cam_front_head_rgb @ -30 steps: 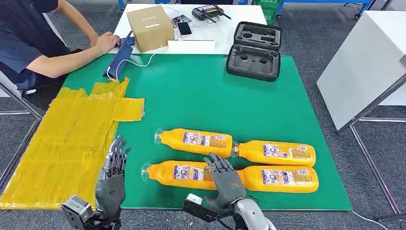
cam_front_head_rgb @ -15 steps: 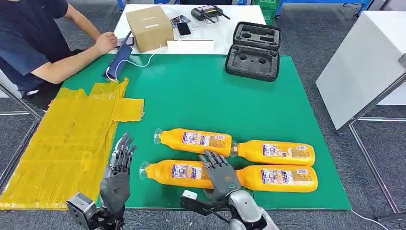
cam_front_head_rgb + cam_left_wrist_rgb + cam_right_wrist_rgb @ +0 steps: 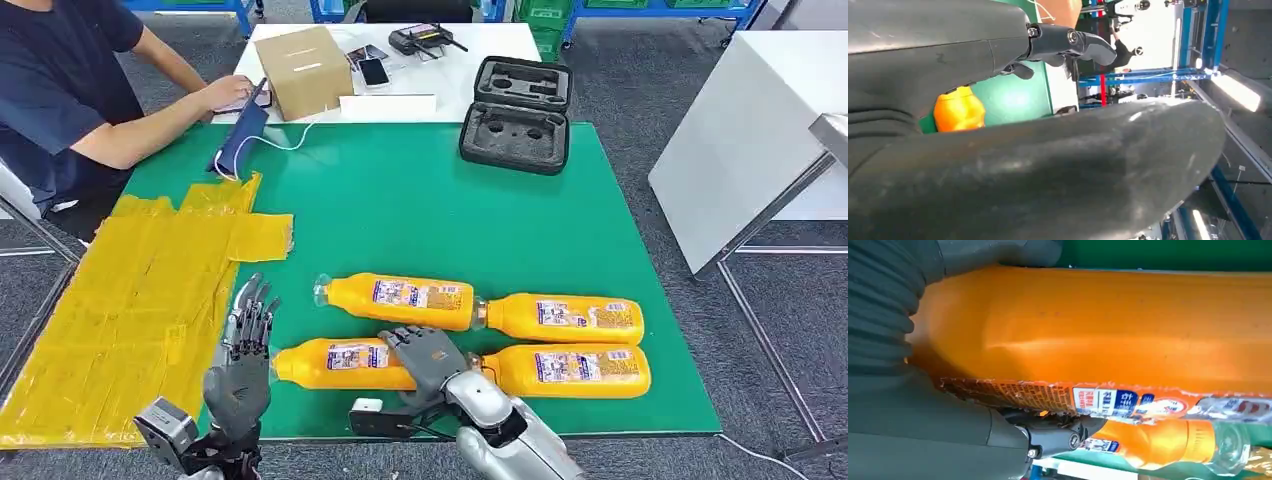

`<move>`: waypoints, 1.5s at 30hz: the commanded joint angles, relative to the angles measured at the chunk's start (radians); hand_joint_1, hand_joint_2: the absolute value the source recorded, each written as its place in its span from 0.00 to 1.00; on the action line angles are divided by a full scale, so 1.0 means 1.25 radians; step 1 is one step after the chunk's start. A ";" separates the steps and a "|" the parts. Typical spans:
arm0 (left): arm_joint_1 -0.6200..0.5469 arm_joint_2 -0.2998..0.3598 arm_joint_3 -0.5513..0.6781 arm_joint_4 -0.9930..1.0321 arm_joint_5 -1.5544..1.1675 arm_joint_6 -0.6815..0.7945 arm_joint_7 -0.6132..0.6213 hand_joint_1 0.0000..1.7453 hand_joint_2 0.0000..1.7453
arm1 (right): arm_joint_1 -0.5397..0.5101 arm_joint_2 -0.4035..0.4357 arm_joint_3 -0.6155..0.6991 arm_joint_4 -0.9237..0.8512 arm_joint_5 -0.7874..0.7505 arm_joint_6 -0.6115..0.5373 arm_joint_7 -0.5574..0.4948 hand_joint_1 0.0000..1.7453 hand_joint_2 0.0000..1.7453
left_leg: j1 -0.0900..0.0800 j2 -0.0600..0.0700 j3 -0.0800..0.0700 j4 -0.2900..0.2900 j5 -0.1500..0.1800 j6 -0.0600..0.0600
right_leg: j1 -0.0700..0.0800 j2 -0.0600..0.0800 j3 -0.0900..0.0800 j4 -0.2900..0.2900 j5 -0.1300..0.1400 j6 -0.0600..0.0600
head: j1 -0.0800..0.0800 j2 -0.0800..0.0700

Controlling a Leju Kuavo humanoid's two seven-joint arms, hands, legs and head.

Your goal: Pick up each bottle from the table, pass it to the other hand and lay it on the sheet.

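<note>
The right hand grips the near-left bottle; its smooth, round body may slip before reaching the open left hand.

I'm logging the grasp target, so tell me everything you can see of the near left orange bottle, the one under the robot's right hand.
The near left bottle is orange, seemingly plastic, with a clear cap end and a printed blue, white and red label. It lies on its side on the green mat, cap toward the yellow sheet, base almost meeting the near right bottle. The right hand rests over its body, fingers draped across.
</note>
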State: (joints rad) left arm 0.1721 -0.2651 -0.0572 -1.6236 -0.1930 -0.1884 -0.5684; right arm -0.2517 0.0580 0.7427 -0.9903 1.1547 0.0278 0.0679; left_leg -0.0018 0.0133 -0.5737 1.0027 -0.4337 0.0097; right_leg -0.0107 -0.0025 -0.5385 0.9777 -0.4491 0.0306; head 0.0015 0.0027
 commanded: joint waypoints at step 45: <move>0.144 0.049 -0.091 -0.099 0.344 -0.161 0.247 0.00 1.00 | 0.257 0.066 -0.066 -0.411 -0.402 -0.183 -0.165 1.00 1.00 | 0.002 -0.012 -0.018 0.000 0.002 0.000 | 0.002 -0.008 -0.004 -0.001 -0.002 0.001 | 0.000 0.000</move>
State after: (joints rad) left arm 0.3458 -0.2948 -0.0497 -1.7891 0.2152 -0.4074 -0.2644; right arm 0.1394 0.1438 0.5868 -1.6270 0.6519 -0.2163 -0.1255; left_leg 0.0008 -0.0025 -0.5989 1.0036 -0.4308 0.0103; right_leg -0.0083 -0.0145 -0.5457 0.9786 -0.4520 0.0326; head 0.0015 0.0027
